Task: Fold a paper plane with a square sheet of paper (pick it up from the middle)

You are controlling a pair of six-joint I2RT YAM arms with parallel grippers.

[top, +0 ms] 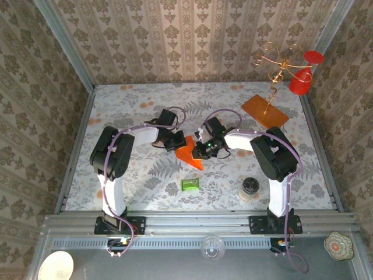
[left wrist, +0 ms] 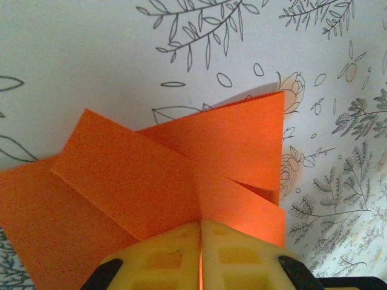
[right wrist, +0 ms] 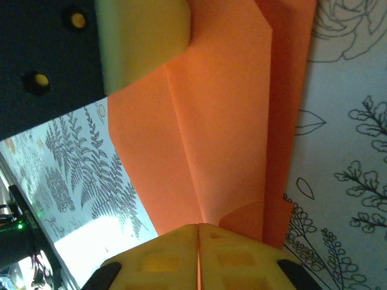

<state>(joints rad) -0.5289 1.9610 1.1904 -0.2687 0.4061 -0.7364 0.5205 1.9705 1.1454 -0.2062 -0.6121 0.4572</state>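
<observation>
The half-folded orange paper (top: 190,153) lies on the bench (top: 140,111), just behind the green packet (top: 190,184) and a little apart from it. Both arms meet over it from the two sides. I judge this is so that one can keep the sheet steady while the other presses a crease. The left claw (left wrist: 199,244) is nearly closed, with only a thin edge of the paper pinched between its yellow pads. The right claw (right wrist: 198,244) is closed the same way on the opposite edge, where the layers overlap. The flaps are not yet flat, so the fold seems unfinished.
</observation>
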